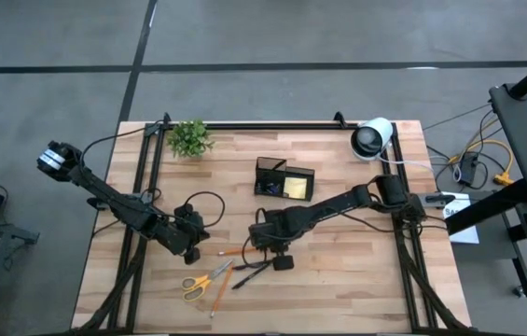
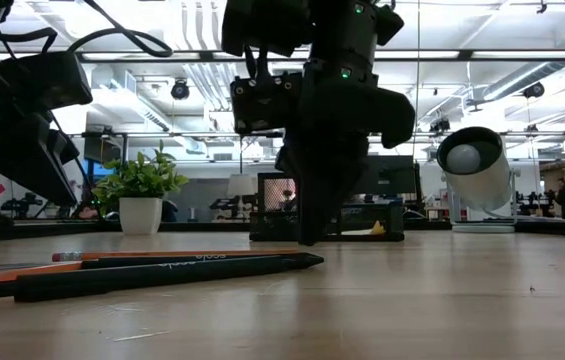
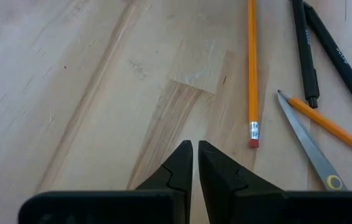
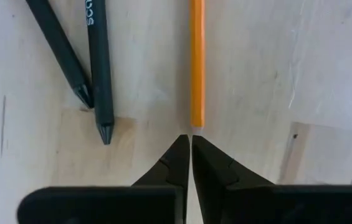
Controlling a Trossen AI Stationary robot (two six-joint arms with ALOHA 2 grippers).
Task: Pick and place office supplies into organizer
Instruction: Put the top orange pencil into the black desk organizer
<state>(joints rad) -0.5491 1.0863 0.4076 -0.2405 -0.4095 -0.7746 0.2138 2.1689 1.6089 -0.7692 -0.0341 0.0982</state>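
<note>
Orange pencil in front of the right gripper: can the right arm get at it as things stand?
Probably yes. The right gripper sits low, its shut tips just short of the orange pencil end. Nothing lies between them; the two dark pens lie off to one side. It must open first.

Organizer [image 1: 284, 179] at far centre of tabletop [image 1: 356, 280]; plant [image 1: 189, 138] far left, lamp [image 1: 371, 138] far right; scissors [image 1: 207, 279], pencils [image 1: 233, 252] and pens [image 1: 252, 273] near centre.

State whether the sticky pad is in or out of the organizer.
In: the yellow sticky pad lies inside the organizer, in its right-hand compartment in the high view.
</note>
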